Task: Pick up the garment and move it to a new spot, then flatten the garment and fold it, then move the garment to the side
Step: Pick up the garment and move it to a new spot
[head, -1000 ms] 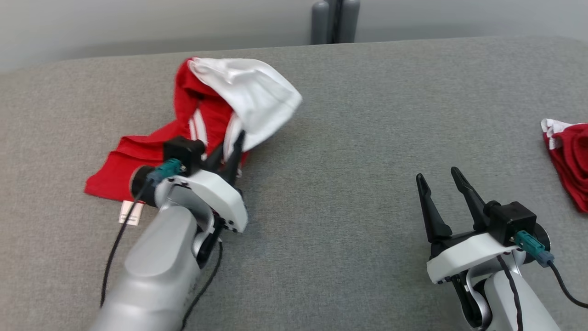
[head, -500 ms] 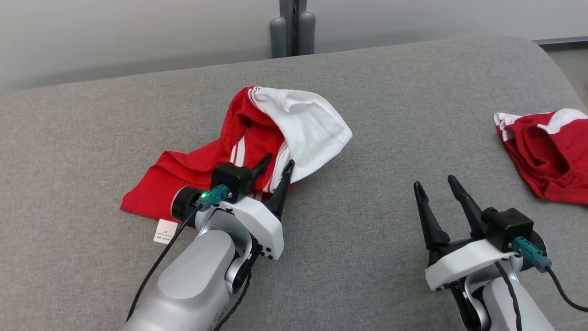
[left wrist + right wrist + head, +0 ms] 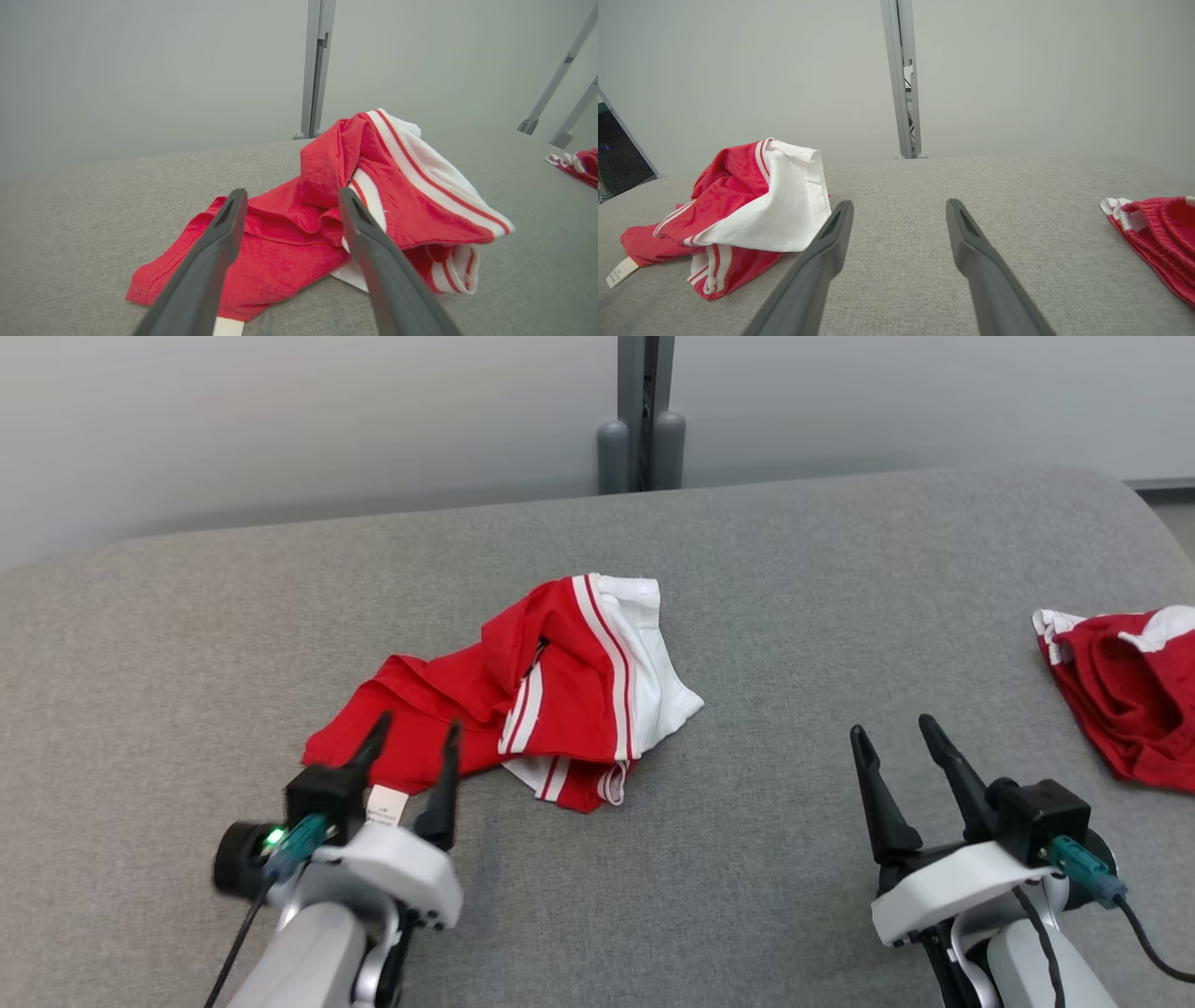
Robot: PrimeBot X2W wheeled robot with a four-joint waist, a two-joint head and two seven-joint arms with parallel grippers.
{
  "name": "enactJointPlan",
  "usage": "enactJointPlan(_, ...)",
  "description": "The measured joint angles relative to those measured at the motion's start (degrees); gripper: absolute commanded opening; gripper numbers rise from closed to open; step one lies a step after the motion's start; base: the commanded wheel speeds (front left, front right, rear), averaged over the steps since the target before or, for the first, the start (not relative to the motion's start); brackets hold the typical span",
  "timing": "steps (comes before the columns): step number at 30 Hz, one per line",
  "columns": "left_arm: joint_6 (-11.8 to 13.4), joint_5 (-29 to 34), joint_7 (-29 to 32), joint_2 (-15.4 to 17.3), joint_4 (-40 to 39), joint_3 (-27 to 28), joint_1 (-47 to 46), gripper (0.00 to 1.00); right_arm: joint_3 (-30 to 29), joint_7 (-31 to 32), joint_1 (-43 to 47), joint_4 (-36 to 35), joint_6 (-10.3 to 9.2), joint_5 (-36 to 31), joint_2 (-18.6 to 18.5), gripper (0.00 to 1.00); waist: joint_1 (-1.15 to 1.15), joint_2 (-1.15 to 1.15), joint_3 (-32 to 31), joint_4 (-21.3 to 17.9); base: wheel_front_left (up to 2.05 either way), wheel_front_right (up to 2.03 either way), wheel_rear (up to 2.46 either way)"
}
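The garment (image 3: pixel 560 691) lies in a crumpled heap on the grey cushioned surface (image 3: pixel 747 616), red with a white section and red-white striped trim. Its white care label (image 3: pixel 386 805) pokes out at the near-left edge. My left gripper (image 3: pixel 417 728) stands open just short of that edge, fingertips over the red hem and nothing between them. In the left wrist view the garment (image 3: pixel 411 205) sits straight ahead of the left gripper (image 3: pixel 292 191). My right gripper (image 3: pixel 892 728) is open and empty, well to the right of the heap. The right wrist view has the garment (image 3: pixel 752 200) left of the right gripper (image 3: pixel 900 203).
A second red-and-white cloth (image 3: pixel 1120 691) lies bunched at the surface's right edge, also in the right wrist view as the cloth (image 3: pixel 1157 233). A grey post (image 3: pixel 639 429) stands behind the far edge against a pale wall. Bare grey surface lies between the two grippers.
My left gripper has opened and let go of the garment, then drawn back toward me and to the left. The garment has dropped into a lower heap. The head camera has shifted too.
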Motion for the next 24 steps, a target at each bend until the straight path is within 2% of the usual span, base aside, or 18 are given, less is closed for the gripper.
enactJointPlan(4, 0.77, 3.0, 0.0, 1.02, -2.98, 6.43, 5.74, 1.0, 0.04, 0.0, 0.92, 0.54, 0.0, 0.08, 0.0, 1.0, 0.0, 0.0, -1.56, 1.02, 0.0, 0.0, 0.0)
enactJointPlan(10, 1.31, 7.06, -0.01, 0.15, -6.59, 14.22, 13.35, 1.0, 1.15, 0.0, 2.54, 1.38, 0.0, 0.44, 0.0, 1.0, 0.0, 0.0, -4.14, 2.3, 0.0, 0.0, 0.0)
enactJointPlan(17, -0.2, 10.96, 0.0, -1.97, -9.5, 20.79, 20.36, 1.0, 1.76, 0.0, 3.77, 1.91, 0.0, 0.52, 0.03, 1.0, 0.0, 0.0, -6.43, 3.16, 0.0, 0.0, 0.0)
enactJointPlan(24, -1.57, 13.97, -0.01, -3.53, -10.69, 24.77, 22.85, 1.0, 1.57, 0.0, 5.03, 2.38, 0.0, 1.03, 0.03, 1.0, 0.0, 0.0, -7.38, 3.34, 0.0, 0.0, 0.0)
